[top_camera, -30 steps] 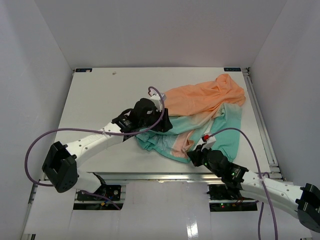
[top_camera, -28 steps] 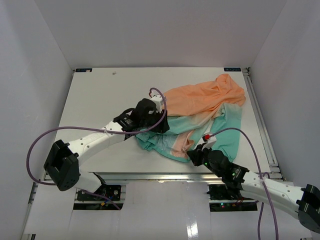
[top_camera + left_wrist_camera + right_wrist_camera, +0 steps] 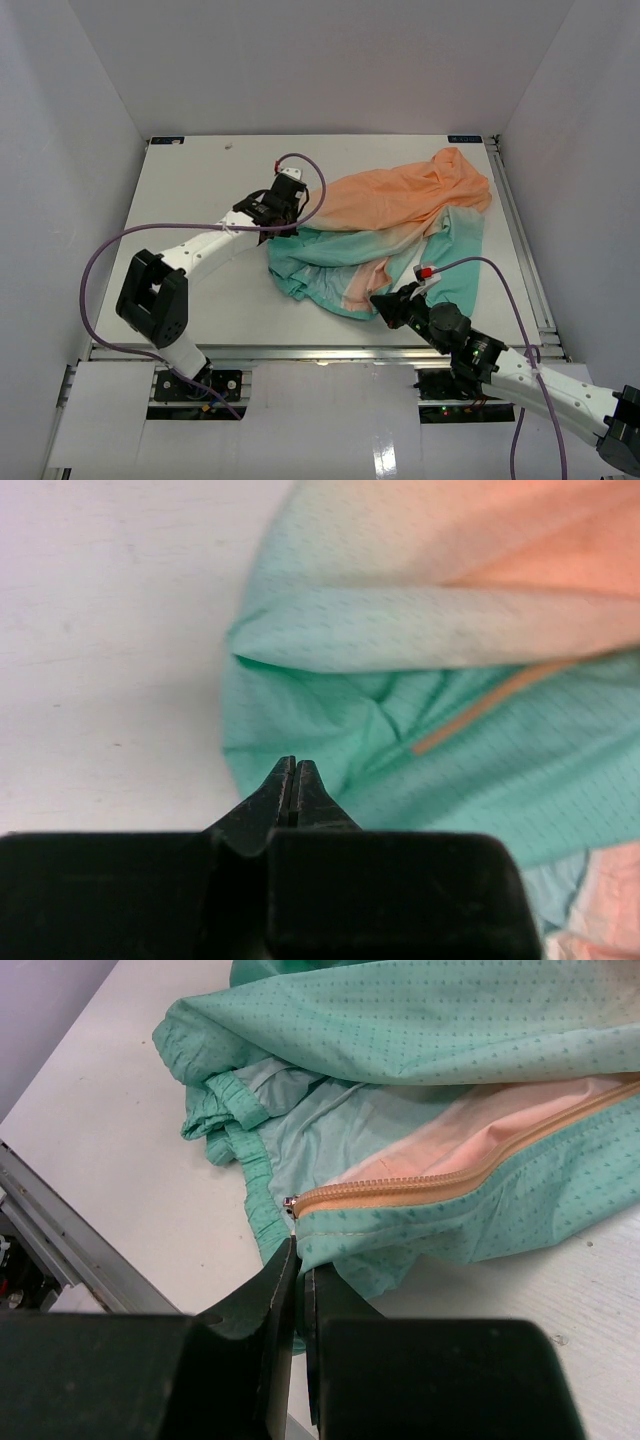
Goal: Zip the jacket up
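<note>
Jacket lay crumpled on the right half of the counter: orange part toward the far right corner, teal part reaching the near edge. Orange zipper ended just beside the right tool, whose fingers were nearly together at the teal hem. Couldn't tell if fabric was pinched. Left tool was pressed together with nothing between, over the jacket's left edge. Bare counter left of the jacket. Metal rail ran near the hem. Purple cable looped beside the left arm. White walls on three sides.
</note>
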Motion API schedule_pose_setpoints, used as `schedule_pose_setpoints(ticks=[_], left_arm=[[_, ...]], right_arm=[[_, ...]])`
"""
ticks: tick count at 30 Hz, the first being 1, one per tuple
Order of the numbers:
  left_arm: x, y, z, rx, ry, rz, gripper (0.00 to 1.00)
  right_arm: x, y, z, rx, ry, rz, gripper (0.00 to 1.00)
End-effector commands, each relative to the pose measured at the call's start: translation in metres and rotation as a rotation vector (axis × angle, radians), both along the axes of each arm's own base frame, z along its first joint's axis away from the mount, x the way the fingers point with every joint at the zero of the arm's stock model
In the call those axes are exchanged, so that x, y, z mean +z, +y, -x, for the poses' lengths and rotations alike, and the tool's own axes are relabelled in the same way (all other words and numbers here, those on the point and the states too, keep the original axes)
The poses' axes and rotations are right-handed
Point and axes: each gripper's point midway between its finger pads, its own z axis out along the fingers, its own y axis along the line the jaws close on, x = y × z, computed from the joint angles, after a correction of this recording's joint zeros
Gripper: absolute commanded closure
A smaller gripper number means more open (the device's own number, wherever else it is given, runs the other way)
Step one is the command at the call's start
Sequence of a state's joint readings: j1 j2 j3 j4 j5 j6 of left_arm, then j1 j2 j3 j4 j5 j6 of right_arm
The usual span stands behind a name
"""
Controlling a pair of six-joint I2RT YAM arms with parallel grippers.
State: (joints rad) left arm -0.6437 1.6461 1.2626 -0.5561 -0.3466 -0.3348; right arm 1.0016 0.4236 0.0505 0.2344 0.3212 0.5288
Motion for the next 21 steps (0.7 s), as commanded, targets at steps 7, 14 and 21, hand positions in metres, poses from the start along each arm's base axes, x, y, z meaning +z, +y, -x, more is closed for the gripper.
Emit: schedule_pose_setpoints(ticks=[7,14,21], left_arm=[[0.028,-0.058,0.037,-0.381,-0.012,0.169,0.43],[-0.003,-0.086,0.054,-0.506,0.029,-0.043,0.37],[-0.039,-0.063,0.028,-0.339,0.032,-0.217,0.61]], right_arm=[[-0.008,0.001,0.002,0.011,0.002,-0.016,0.92],[-0.008,0.003,0.004,0.026,0.005,-0.02,0.92],[-0.006,0.004,0.006,0.036,-0.001,-0.026,0.92]])
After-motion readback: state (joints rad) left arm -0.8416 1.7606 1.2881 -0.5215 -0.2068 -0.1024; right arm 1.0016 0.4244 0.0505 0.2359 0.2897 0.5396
